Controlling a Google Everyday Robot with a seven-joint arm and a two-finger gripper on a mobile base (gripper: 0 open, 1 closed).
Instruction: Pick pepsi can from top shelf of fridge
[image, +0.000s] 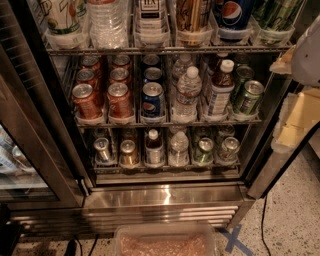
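The fridge stands open in front of me, its glass door swung out to the left. The top shelf runs across the top of the view. On it a dark blue pepsi can stands in a clear tray near the right, between a tan can and green cans; its top is cut off by the frame. My gripper shows only as a blurred white and pale yellow shape at the right edge, lower than the can and to its right, outside the cabinet.
The middle shelf holds red cans, more pepsi cans, water bottles and green cans. The lower shelf holds cans and bottles. A plastic bin sits on the floor before the louvred base. Cables and a blue tape cross lie nearby.
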